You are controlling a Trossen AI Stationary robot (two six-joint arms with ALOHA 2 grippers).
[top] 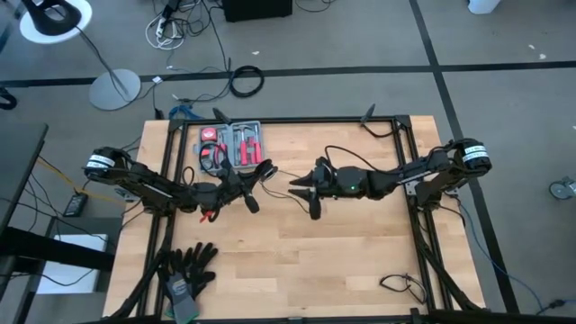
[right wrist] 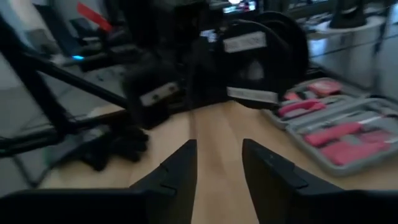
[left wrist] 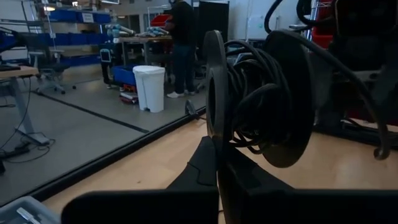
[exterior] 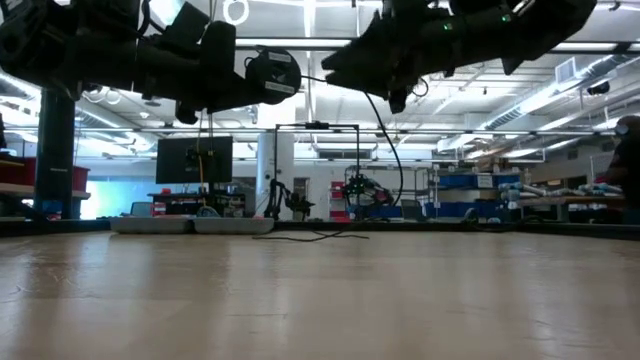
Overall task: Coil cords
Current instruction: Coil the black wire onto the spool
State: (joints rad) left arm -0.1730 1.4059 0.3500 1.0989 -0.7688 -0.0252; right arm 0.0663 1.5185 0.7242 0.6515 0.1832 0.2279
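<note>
A black spool (left wrist: 261,93) with two round flanges carries the wound part of the thin black cord (left wrist: 252,87). It is held above the table's middle by my left gripper (top: 241,187), which is shut on it. From the spool (exterior: 272,75) the cord (exterior: 397,150) runs to the right, drops in a slack curve and trails on the table (exterior: 322,237) toward the far edge. My right gripper (right wrist: 217,168) faces the spool (right wrist: 261,59) from the right, a short way off. It is open and has nothing between its fingers. My left gripper pinches one flange of the spool at its lower rim (left wrist: 216,134) between its two fingers. The fingers come in level from the table's left. The spool stands on edge beyond the fingertips, lifted clear of the table, with the cord leaving it slack.
An open grey tool case with red-handled tools (top: 236,144) lies at the far left of the table. Black gloves (top: 189,270) lie near the front left corner, and a pair of black-framed glasses near the front right. A person (left wrist: 182,37) stands in the room beyond.
</note>
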